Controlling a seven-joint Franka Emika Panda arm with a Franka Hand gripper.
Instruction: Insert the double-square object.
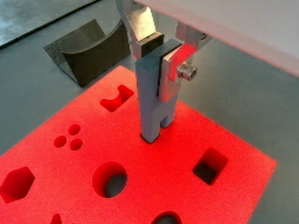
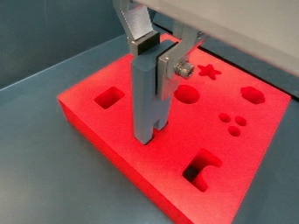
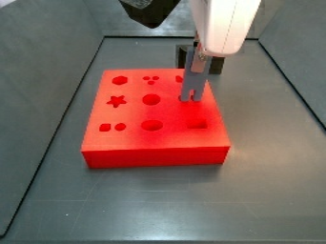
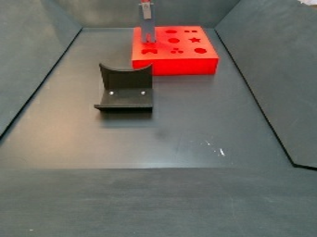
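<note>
The double-square object (image 1: 155, 96) is a long grey-blue bar that stands upright between my fingers. My gripper (image 1: 162, 57) is shut on its upper part, which also shows in a wrist view (image 2: 160, 57). The bar's (image 2: 147, 101) split lower end rests at a dark hole in the top of the red block (image 1: 233, 131). I cannot tell how deep it sits. In a side view the bar (image 3: 193, 86) stands near the red block's (image 3: 152, 129) far right part, under the gripper (image 3: 201, 65). In a side view the bar (image 4: 146, 35) stands at the block's (image 4: 186, 63) left edge.
The red block has other holes: a square (image 2: 108, 96), a round one (image 2: 187, 94), a star (image 2: 209, 71), a hexagon (image 2: 251, 94) and a hooked slot (image 2: 201, 168). The dark fixture (image 4: 124, 90) stands on the grey floor apart from the block, and shows in a wrist view (image 1: 87, 52).
</note>
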